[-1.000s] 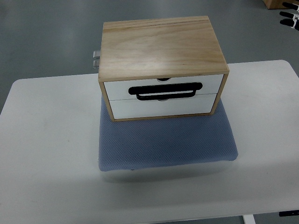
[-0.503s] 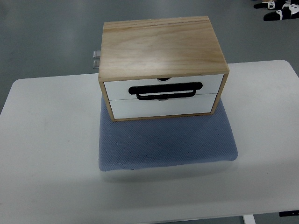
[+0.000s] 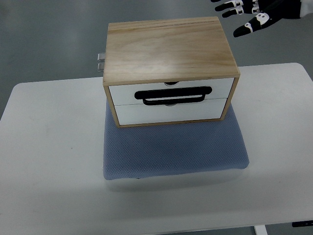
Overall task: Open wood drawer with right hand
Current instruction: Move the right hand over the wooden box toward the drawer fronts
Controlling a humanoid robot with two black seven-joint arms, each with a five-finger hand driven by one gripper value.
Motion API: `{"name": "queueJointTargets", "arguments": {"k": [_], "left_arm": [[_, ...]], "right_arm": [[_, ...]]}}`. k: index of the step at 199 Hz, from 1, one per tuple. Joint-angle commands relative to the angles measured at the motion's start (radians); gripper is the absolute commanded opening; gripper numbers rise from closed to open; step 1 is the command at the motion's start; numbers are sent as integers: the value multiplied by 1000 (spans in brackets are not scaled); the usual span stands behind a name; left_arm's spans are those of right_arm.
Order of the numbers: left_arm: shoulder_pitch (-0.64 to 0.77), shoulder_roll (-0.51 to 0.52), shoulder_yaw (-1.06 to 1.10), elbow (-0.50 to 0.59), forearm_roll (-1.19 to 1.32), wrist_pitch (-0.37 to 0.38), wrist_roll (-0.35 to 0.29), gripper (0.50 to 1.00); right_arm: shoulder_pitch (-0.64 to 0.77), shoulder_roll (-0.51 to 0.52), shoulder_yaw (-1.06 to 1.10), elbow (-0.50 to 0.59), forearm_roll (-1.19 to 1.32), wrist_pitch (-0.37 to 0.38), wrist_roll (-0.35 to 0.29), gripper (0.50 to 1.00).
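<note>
1. The light wooden two-drawer box (image 3: 168,46) stands at the far middle of the surface, its white drawer fronts (image 3: 170,100) flush and closed.
2. A black loop handle (image 3: 173,94) lies across the seam between the upper and lower fronts.
3. The box rests on the far part of a blue-grey textured foam mat (image 3: 173,149).
4. A small metal fitting (image 3: 100,62) sticks out from the box's back left side.
5. The mat lies on a white rounded-corner surface (image 3: 49,147); beyond is grey floor (image 3: 49,34).
6. The black-and-white right hand (image 3: 252,12) hovers at the top right, fingers spread, holding nothing, clear of the box.
7. Half a second ago it showed only at the far right corner; it now reaches further left, nearer the box's back corner.
</note>
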Motion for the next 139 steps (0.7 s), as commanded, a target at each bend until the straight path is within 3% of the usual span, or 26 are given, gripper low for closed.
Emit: {"name": "queueJointTargets", "arguments": {"k": [1,58,84,121,139], "left_arm": [[0,0,0,0,0,0,0,1000],[0,0,0,0,0,0,0,1000],[0,0,0,0,0,0,0,1000],[0,0,0,0,0,0,0,1000],[0,0,0,0,0,0,0,1000]], "right_arm": [[16,59,14,0,-19,-3,-79,954],[50,96,2,14,-19,-2,-85,954],[115,111,-117,41,-18,-5,-76,954],[250,181,-352,78,-10,-11,70,952],[280,221,-407,78,-7,-13,94,952]]}}
